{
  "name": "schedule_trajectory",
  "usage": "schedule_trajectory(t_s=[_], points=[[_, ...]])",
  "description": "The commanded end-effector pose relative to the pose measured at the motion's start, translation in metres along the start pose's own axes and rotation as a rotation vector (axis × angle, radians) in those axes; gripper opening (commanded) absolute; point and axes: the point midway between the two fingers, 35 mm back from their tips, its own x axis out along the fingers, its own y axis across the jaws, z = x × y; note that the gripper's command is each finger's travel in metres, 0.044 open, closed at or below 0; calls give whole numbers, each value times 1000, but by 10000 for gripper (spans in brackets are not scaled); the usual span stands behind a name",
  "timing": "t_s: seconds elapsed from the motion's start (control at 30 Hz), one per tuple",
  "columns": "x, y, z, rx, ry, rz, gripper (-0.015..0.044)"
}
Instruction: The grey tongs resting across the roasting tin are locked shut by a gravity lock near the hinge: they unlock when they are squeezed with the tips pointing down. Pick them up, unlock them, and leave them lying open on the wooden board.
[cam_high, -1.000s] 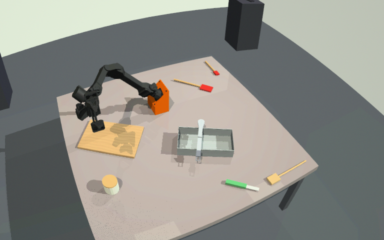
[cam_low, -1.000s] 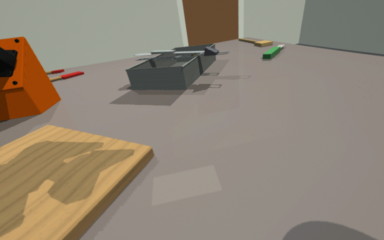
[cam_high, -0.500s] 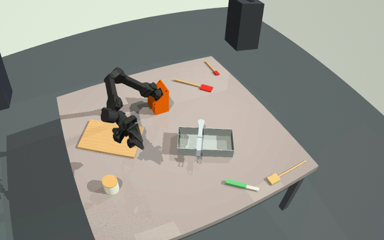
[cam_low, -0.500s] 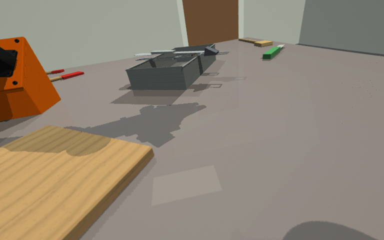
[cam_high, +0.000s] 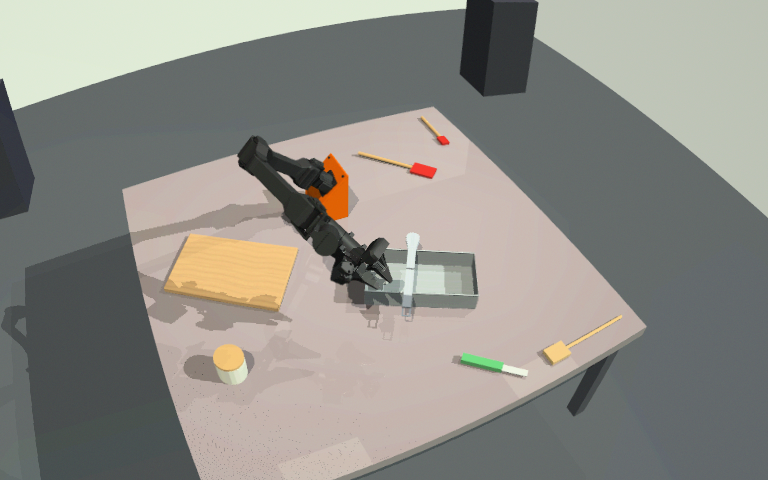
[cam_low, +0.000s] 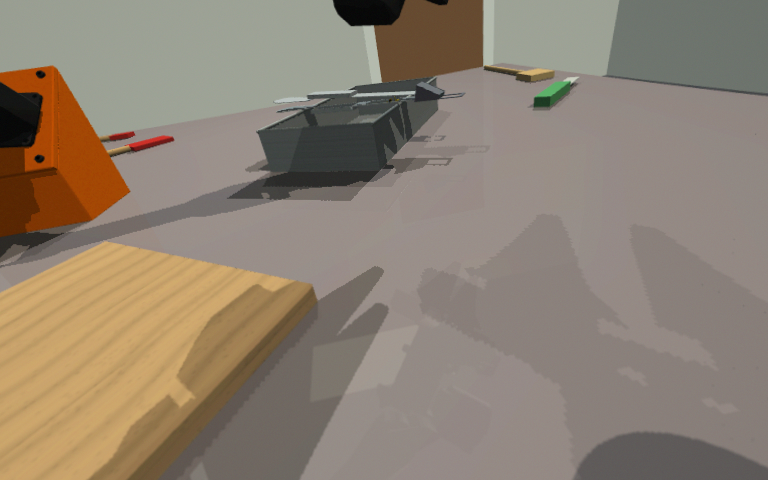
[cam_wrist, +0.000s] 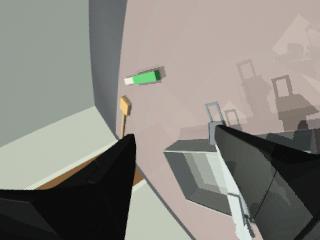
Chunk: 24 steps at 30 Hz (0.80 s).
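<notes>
- Gripper (cam_high: 378, 270) hangs at the middle of the top view, over the left end of the tin, fingers partly spread and pinching nothing; that gap looks set for straddling the tongs, though it is not around them yet.
- Table (cam_high: 509, 237) fills most of the top view and carries everything named below.
- Arm (cam_high: 294, 198) reaches from its orange base (cam_high: 335, 186), above centre, down and right toward the tin, which puts the wrist camera looking along the tin's length.
- Board (cam_high: 232, 270) lies flat at left of centre, well apart from the tin; it is bare, as the drop spot should be, with only shadow across it.
- Tin (cam_high: 447, 280) sits just right of centre, open side up. Its two long rims act as rests, so the tongs bridge them above the floor of the tin, leaving room under them for fingers.
- Tongs (cam_high: 410, 271) lie across the tin near its left third, one end poking past the far rim toward the top of the frame, the other past the near rim. In the side view they lie level on the rims (cam_low: 362, 93), arms together, so probably locked.
- Jar (cam_high: 229, 363), lower left, stands clear of any path between tin and board.
- Spatulas: red ones (cam_high: 423, 169) upper centre, a green one (cam_high: 491, 363) and a tan one (cam_high: 557, 352) lower right, all well apart from the work.
</notes>
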Motion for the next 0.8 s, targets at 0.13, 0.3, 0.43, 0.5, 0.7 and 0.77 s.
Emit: schedule_trajectory(t_s=[0.13,0.3,0.43,0.5,0.7,0.77], points=[[38,-53,-106,-251,155,-309,260],[42,-72,-136,-352,196,-405,260],[43,-70,-132,-352,196,-405,260],[46,-68,-128,-352,195,-405,260],[46,-67,-128,-352,195,-405,260],[48,-68,-128,-352,195,-405,260]])
